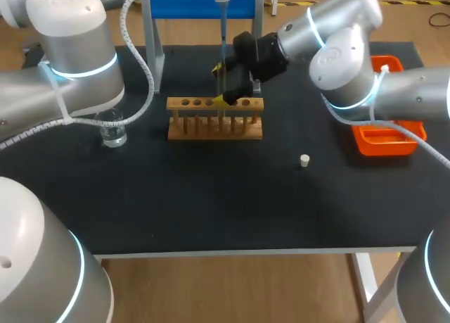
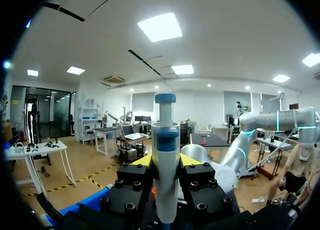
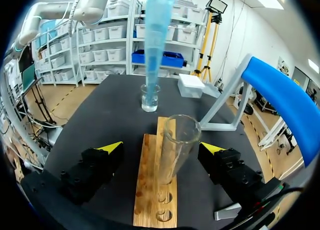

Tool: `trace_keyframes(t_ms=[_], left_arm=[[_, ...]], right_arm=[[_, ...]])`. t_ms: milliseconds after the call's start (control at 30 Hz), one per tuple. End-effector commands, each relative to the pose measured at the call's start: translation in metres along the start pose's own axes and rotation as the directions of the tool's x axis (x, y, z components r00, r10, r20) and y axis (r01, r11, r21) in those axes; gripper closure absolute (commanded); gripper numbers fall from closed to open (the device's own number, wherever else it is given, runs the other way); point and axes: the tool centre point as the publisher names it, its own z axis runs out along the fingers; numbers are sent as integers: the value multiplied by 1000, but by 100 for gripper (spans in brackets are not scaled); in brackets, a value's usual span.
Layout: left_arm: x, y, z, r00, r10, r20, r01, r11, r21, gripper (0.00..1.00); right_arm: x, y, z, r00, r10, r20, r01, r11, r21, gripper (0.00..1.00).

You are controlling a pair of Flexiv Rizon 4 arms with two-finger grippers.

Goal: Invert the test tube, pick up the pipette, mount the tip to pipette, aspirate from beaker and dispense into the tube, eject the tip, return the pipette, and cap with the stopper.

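Pipette (image 2: 165, 135) and test tube (image 3: 178, 145) were both over the black table (image 1: 211, 203), the largest thing in view. My left arm (image 1: 70, 55) came in from the left side and rose out past the back edge. My right arm (image 1: 351, 52) came in from the right and reached past the middle to the rack.

A blue-topped stand (image 1: 204, 3) stood at the table's back edge. In front of it, near the middle, was the wooden tube rack (image 1: 214, 128). An orange tray (image 1: 383, 146) lay at the right edge, partly under the right arm.

The left gripper (image 2: 166, 162) was raised high, its fingers pinching the pipette's body from both sides so that it hung upright, plunger end up. The pipette's blue tip (image 3: 156, 34) pointed down over the rack, and its end looked clear of the tube's mouth.

The right gripper (image 3: 161, 148) sat low at the rack with its fingers spread. The tube stood between them, mouth up, in a rack hole. It leaned slightly, with a gap to each yellow tip.

A glass beaker (image 1: 112, 133) stood well to the left of the rack, close by the left arm. The small pale stopper (image 1: 304, 160) lay alone on the table, in front of and to the right of the rack.
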Motion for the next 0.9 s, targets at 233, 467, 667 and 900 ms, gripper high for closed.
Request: trace_keyframes(t_ms=[233, 467, 667, 900], left_arm=[[-1, 0, 1, 1000, 1, -3, -1, 1000, 3, 100], [-1, 0, 1, 1000, 1, -3, -1, 1000, 3, 100], [-1, 0, 1, 1000, 1, -3, -1, 1000, 3, 100], [-1, 0, 1, 1000, 1, -3, -1, 1000, 3, 100]], right_arm=[[2, -3, -8, 1000, 1, 5, -1, 1000, 2, 0], [3, -3, -8, 1000, -3, 2, 3, 1000, 5, 0], [3, -3, -8, 1000, -3, 2, 3, 1000, 5, 0], [3, -3, -8, 1000, -3, 2, 3, 1000, 5, 0]])
